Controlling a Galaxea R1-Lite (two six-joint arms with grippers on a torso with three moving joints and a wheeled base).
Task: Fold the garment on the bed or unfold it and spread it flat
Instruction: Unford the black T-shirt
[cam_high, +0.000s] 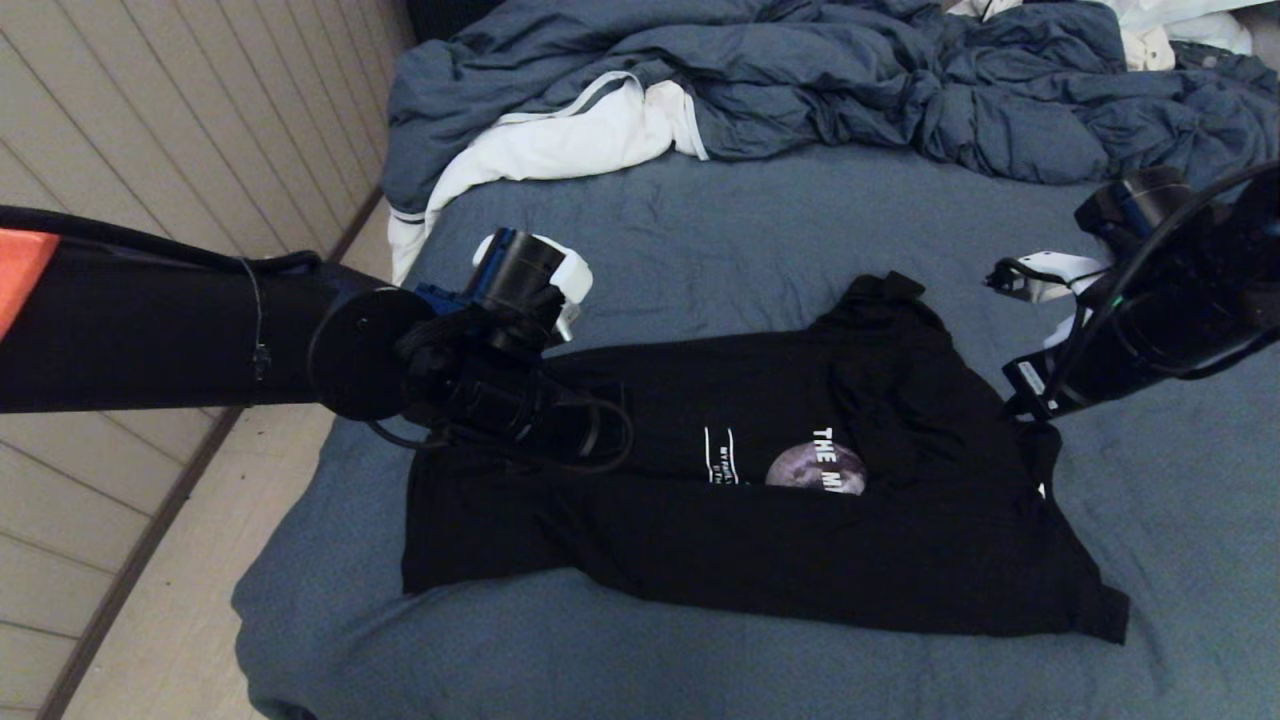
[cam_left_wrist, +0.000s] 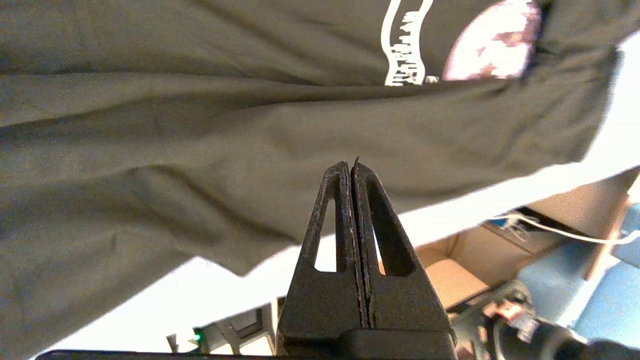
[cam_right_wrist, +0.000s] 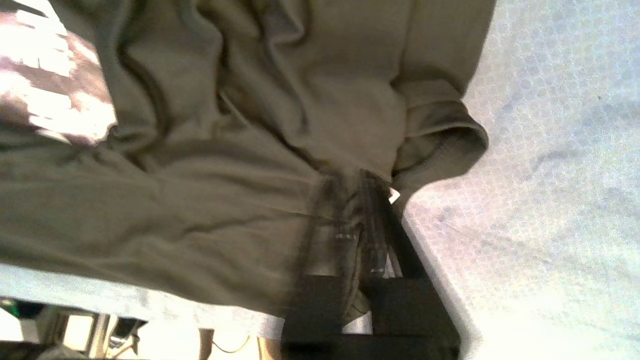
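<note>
The garment (cam_high: 760, 540) is a black T-shirt lying on the blue-grey bed (cam_high: 700, 240), folded lengthwise so that only part of the moon print (cam_high: 815, 468) and the white letters show. My left arm reaches over the shirt's left part. The left gripper (cam_left_wrist: 351, 164) is shut with nothing in it and hovers just above the cloth (cam_left_wrist: 200, 150). My right gripper (cam_high: 1035, 425) is at the shirt's right edge near the collar. In the right wrist view its jaws (cam_right_wrist: 352, 180) stand close together, with a fold of the dark cloth (cam_right_wrist: 200, 210) between them.
A rumpled blue-grey duvet (cam_high: 800, 80) and a white cloth with grey trim (cam_high: 560, 140) lie at the back of the bed. The mattress's left edge drops to a pale floor (cam_high: 200, 560) beside a panelled wall (cam_high: 150, 150). Bare sheet lies right of the shirt (cam_high: 1180, 500).
</note>
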